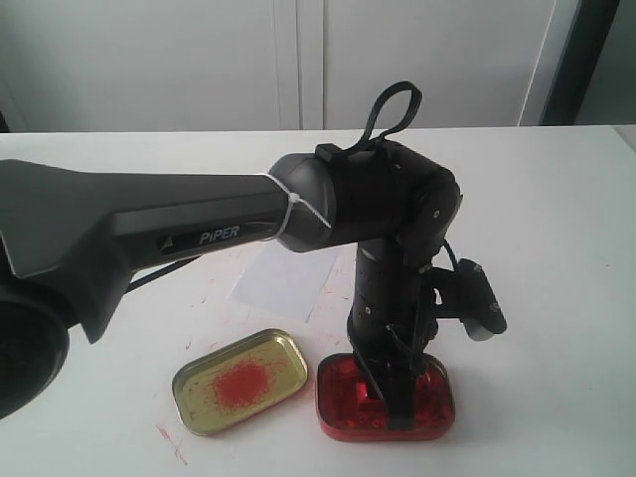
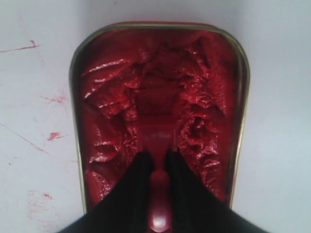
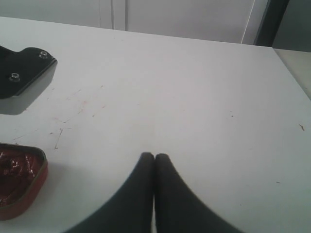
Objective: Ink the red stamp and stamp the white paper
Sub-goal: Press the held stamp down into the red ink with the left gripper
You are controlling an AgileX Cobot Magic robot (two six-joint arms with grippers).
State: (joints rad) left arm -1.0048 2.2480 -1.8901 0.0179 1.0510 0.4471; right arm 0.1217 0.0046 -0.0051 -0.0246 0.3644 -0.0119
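Observation:
The red stamp (image 2: 159,138) is held by its stem between the black fingers of my left gripper (image 2: 158,158), which is shut on it. Its flat head sits down in the glossy red paste of the red rectangular tin (image 2: 77,145). In the exterior view my left gripper (image 1: 386,390) points straight down into that tin (image 1: 383,433) at the table's front. The white paper (image 1: 283,278) lies flat behind the tin, partly hidden by the arm. My right gripper (image 3: 154,156) is shut and empty, over bare table to one side of the tin (image 3: 24,196).
A gold tin lid (image 1: 191,383) with a red smear lies beside the tin on its left. Red specks and streaks mark the white tabletop (image 1: 556,248) near the paper. Part of the left arm's black wrist housing (image 3: 24,73) shows in the right wrist view.

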